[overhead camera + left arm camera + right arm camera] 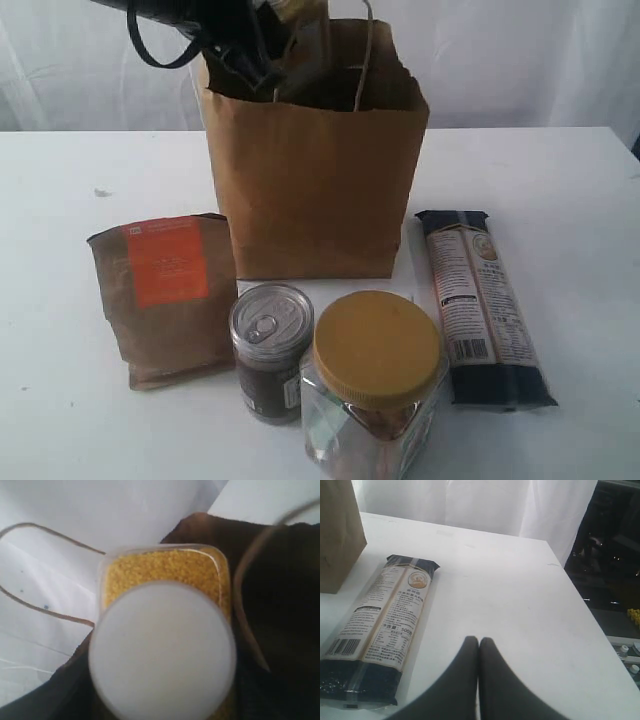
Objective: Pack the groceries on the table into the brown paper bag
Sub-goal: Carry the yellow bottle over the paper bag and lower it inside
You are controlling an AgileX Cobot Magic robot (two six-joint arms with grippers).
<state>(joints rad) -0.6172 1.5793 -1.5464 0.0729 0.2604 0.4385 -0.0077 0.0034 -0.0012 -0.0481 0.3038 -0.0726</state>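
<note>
We've got a white table under soft, even light. Behind it a white curtain hangs in loose folds, glowing faintly as daylight comes through. Where the curtain stops, past the table's corner, we see a dim, dark space with clutter too murky for us to name.

Creased paper bag, clear plastic bottle
</note>
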